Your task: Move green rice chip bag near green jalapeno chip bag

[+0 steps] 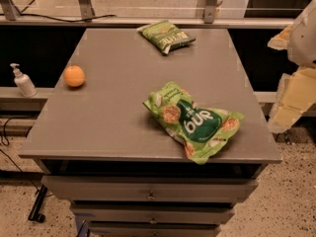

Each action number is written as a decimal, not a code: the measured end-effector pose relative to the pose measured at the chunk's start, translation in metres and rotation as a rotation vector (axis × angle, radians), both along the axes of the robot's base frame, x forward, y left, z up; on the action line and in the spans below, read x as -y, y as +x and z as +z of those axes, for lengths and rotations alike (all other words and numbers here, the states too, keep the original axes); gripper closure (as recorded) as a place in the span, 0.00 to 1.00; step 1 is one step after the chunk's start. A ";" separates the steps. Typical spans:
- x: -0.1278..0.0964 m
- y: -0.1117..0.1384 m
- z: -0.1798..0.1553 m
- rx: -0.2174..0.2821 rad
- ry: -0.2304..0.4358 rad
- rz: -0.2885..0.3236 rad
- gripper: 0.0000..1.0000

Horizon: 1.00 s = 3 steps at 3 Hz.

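The green rice chip bag (195, 121), lime green with a dark green patch and rice-cake pictures, lies flat at the front right of the grey table (108, 112). Its lower corner reaches the front edge. The green jalapeno chip bag (166, 35), smaller and olive green, lies flat at the table's far edge, well apart from the rice bag. My gripper (292, 100) shows as pale cream parts at the right edge of the camera view. It is off the table's right side, above floor level and apart from both bags. It holds nothing that I can see.
An orange (74, 76) sits on the left part of the table. A white pump bottle (23, 81) stands on a low ledge to the left. Drawers (150, 195) are below the table front. A railing runs behind the far edge.
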<state>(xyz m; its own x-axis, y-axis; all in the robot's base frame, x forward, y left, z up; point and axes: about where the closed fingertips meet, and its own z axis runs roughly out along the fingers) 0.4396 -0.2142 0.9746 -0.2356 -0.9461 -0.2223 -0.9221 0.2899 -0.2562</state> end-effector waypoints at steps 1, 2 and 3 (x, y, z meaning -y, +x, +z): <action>-0.020 0.012 -0.016 -0.006 0.056 -0.035 0.00; -0.054 0.037 -0.036 -0.039 0.139 -0.067 0.00; -0.087 0.064 -0.061 -0.089 0.220 -0.101 0.00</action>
<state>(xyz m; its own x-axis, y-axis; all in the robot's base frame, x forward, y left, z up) 0.5040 -0.1269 0.9132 -0.3546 -0.8478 -0.3943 -0.9017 0.4216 -0.0956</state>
